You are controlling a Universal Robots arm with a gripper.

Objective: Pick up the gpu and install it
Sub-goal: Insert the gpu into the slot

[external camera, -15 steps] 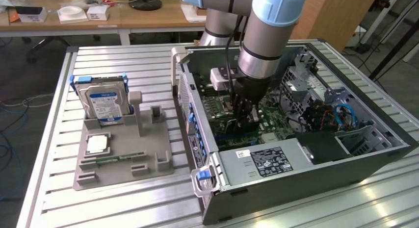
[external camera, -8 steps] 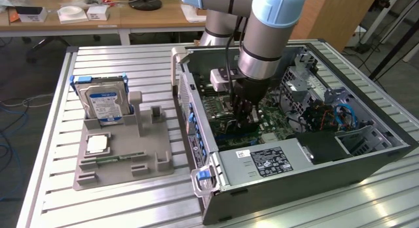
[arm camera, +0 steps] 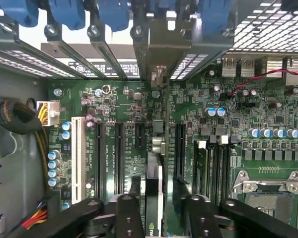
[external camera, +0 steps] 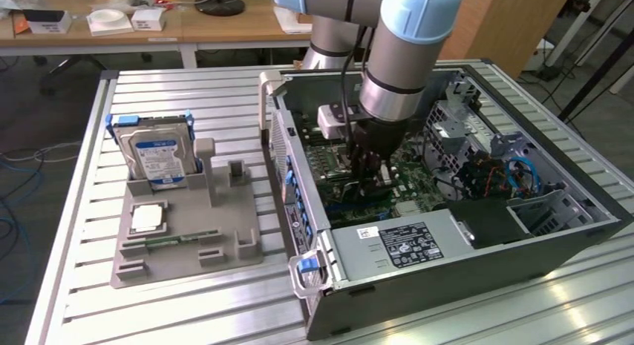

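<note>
Arm reaches down into the open PC case [external camera: 476,234], which lies on its side on the slatted worktop [external camera: 198,300]. Gripper [external camera: 369,183] is low over the motherboard [external camera: 416,189], near the case's middle.

Wrist view: the gpu [arm camera: 154,198] stands on edge in an expansion slot of the motherboard [arm camera: 268,109], seen edge-on as a thin dark card running between the two black fingers [arm camera: 126,213]. Its metal end bracket [arm camera: 156,54] sits up against the case's rear slot openings. The fingers stand on either side of the card with a small gap showing on each flank; they look apart, not clamped on it.

On the worktop beside the case, toward the exterior view's left, a grey fixture tray [external camera: 188,241] carries a hard drive [external camera: 159,156] standing upright in its holder, a CPU [external camera: 147,217] lying flat, and a RAM stick [external camera: 183,240] lying flat. Power supply [external camera: 402,245] sits in the case's near corner.
</note>
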